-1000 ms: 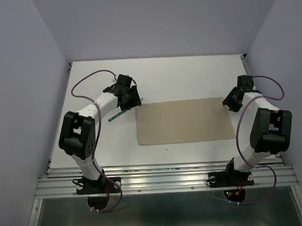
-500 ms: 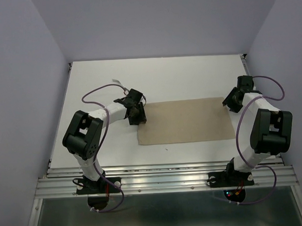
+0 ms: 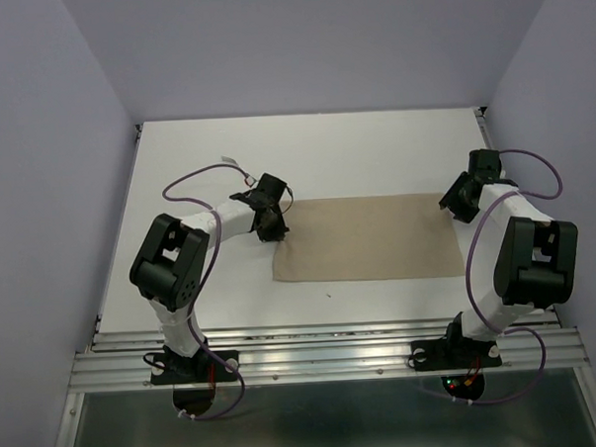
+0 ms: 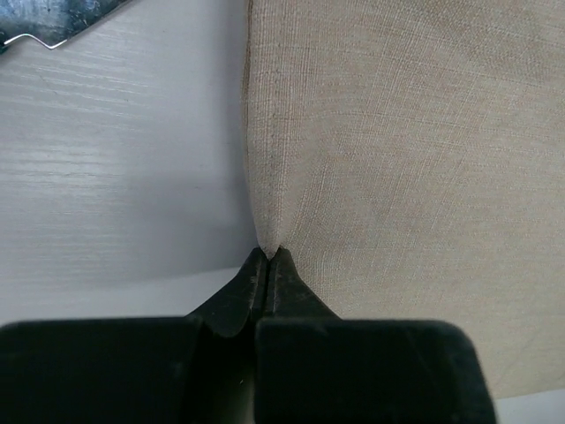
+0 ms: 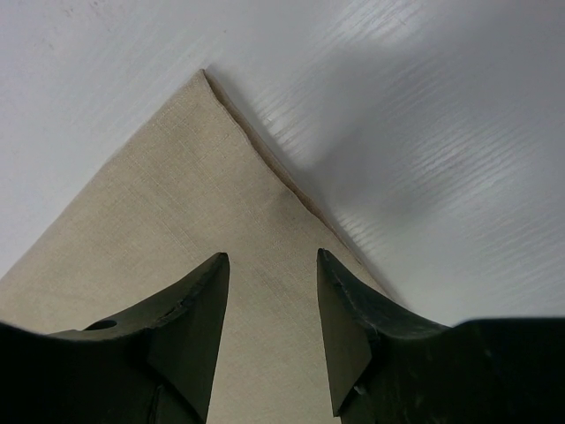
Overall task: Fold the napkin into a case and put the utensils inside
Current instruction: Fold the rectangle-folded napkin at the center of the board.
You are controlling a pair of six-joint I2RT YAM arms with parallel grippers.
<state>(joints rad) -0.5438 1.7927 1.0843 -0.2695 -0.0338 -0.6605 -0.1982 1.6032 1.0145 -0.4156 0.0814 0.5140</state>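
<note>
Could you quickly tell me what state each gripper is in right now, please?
Left gripper: closed, pinching the edge of the napkin.
Right gripper: open over a napkin corner, holding nothing.

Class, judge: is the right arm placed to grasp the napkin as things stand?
Probably yes: the right gripper hangs open directly over a corner of the napkin, with nothing visible between them.

The napkin [image 3: 368, 238] is plain beige-tan, unpatterned, the table [image 3: 354, 152] white, the left claw [image 4: 267, 254] and right claw [image 5: 271, 256] black.
</note>
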